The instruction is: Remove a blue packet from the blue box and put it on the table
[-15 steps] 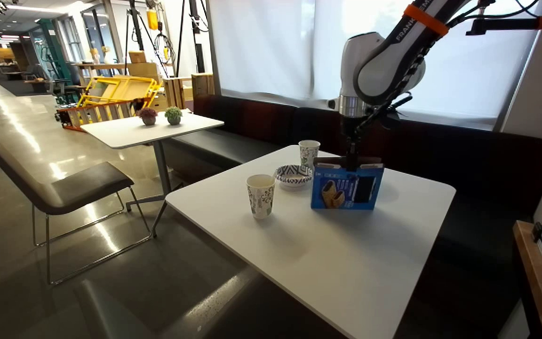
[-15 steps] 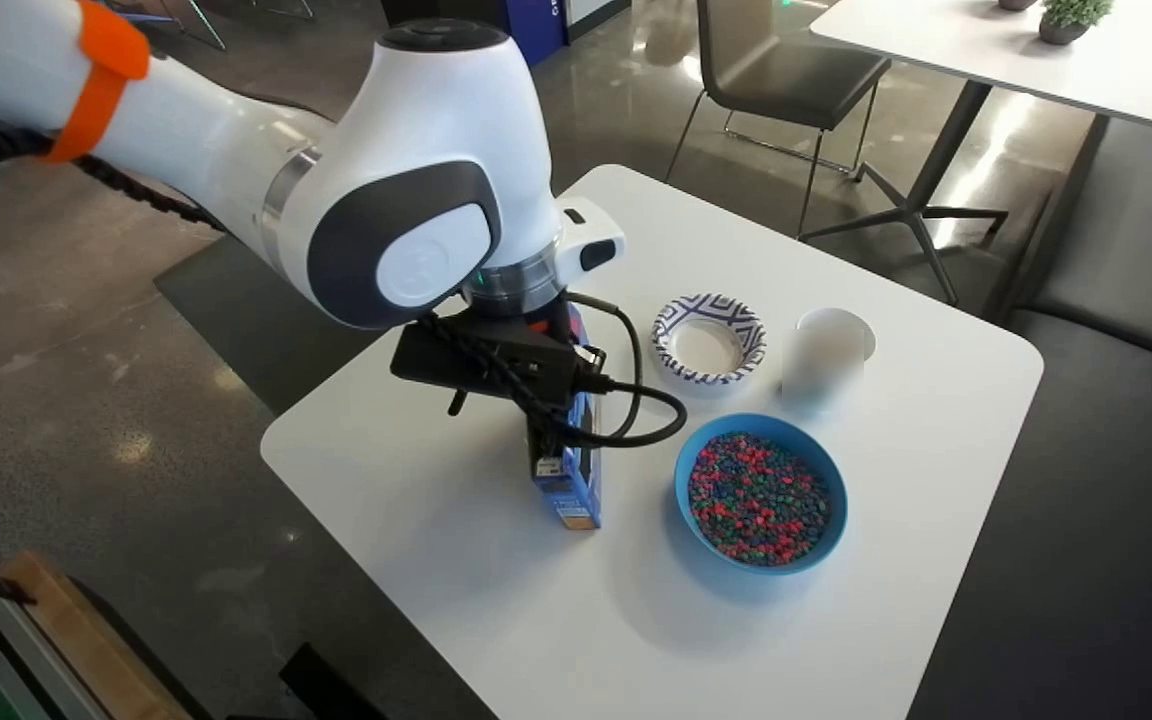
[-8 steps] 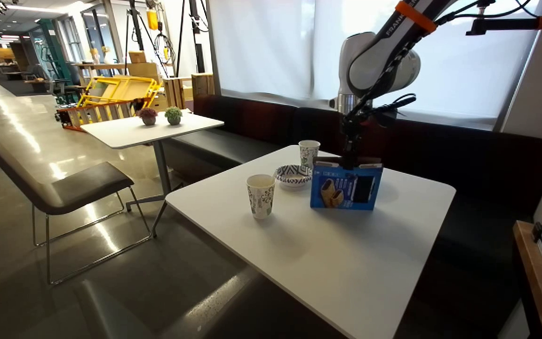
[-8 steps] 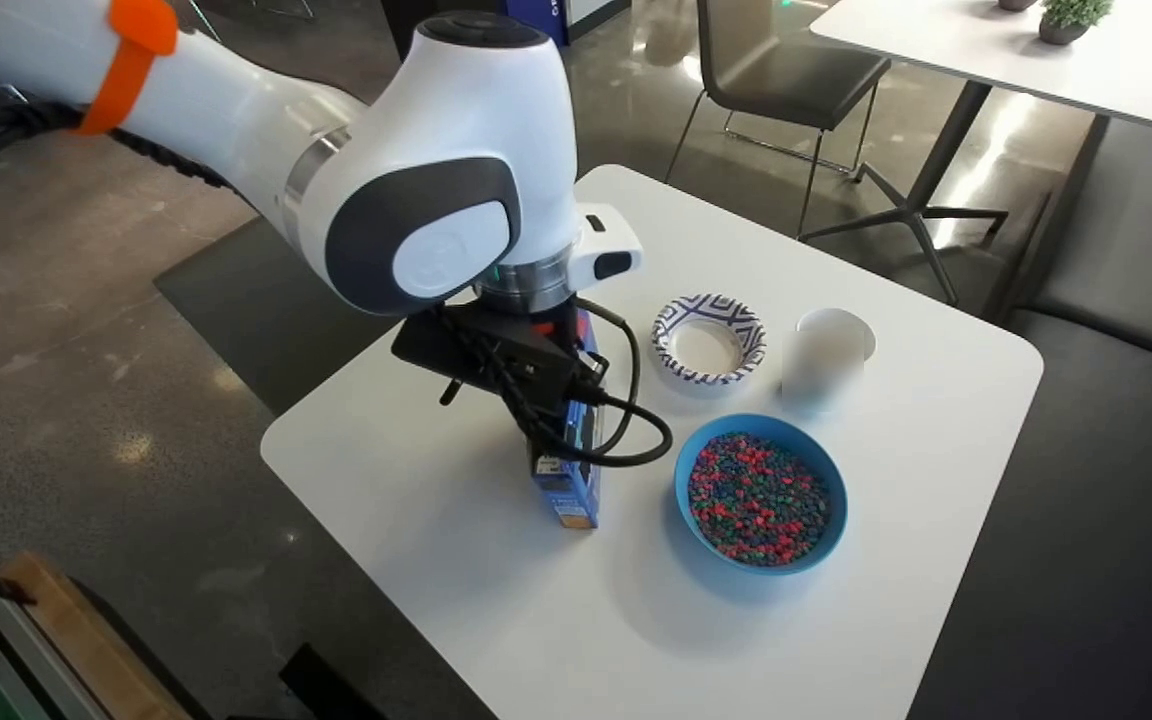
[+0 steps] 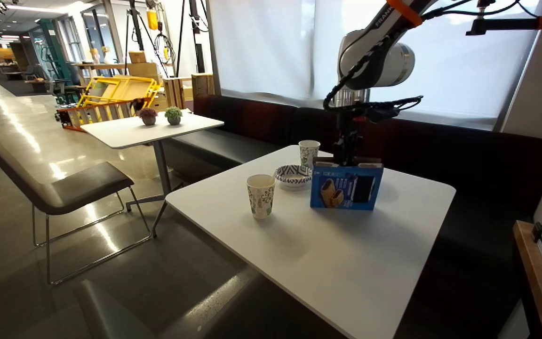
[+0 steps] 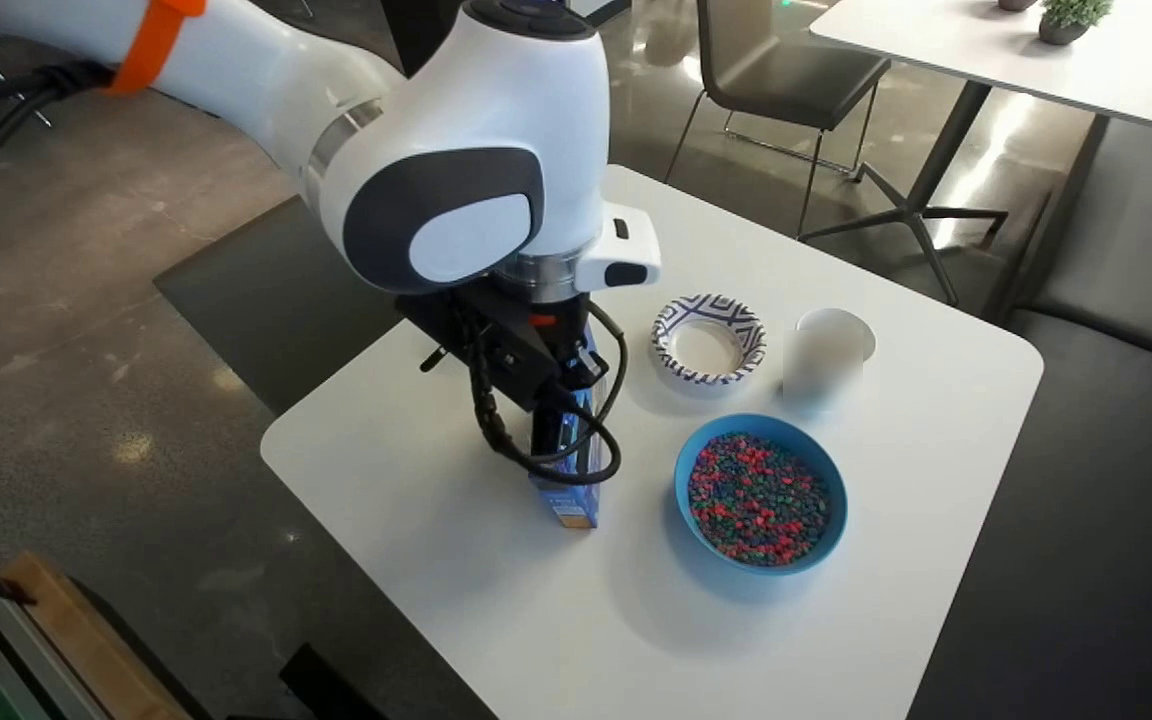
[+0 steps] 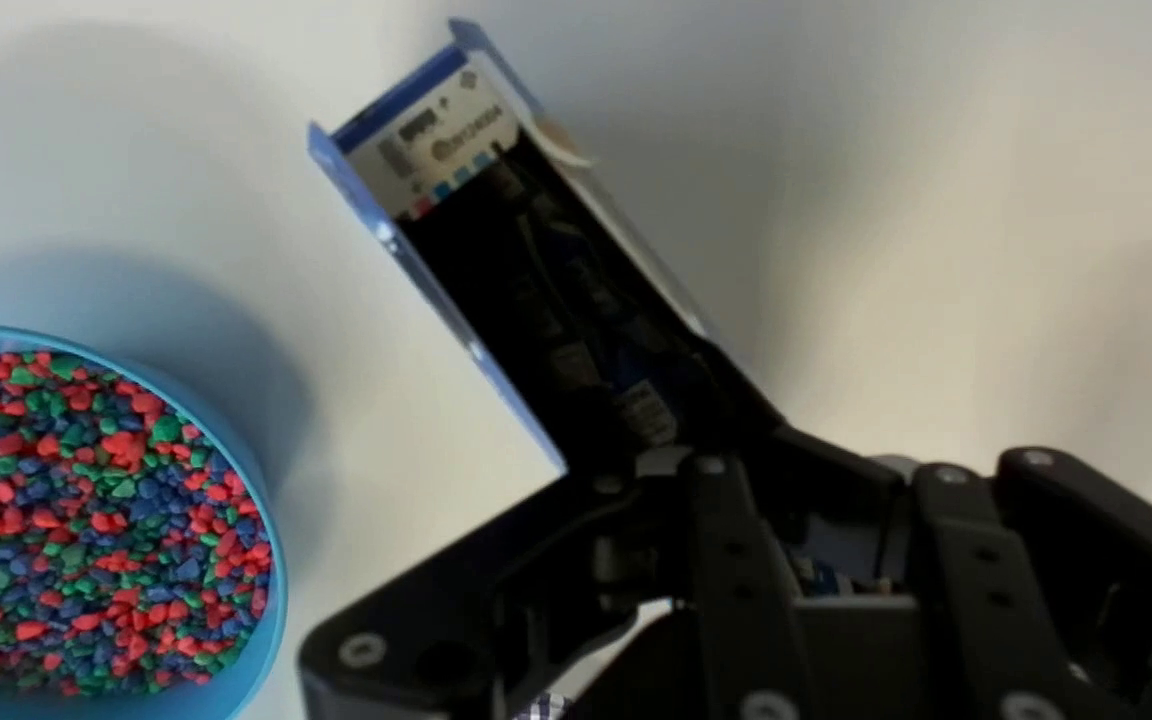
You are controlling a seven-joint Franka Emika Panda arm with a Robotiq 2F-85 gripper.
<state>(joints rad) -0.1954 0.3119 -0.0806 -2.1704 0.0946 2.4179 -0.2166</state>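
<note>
The blue box (image 5: pixel 346 190) is an upright carton with printed pictures, standing on the white table (image 5: pixel 299 254). Its top is open, with a printed flap (image 7: pixel 446 140) folded up at one end. Deep in its shadow lie wrapped packets, one of them a blue packet (image 7: pixel 634 365), dim and hard to make out. My gripper (image 5: pixel 345 160) points straight down at the box's open top. The front wall and the dark hide its fingertips, and it looks shut. Whether it touches or grips a packet cannot be seen.
A blue bowl (image 6: pixel 766 569) of coloured gravel stands close to the box. A patterned paper bowl (image 5: pixel 294 181), a paper cup (image 5: pixel 260 195) and a further cup (image 5: pixel 308 153) share the tabletop. A bench backrest (image 5: pixel 271 115) runs behind.
The arm's wrist has swung and turned above the box. In an exterior view the gripper has moved a little up. The box has hardly moved.
</note>
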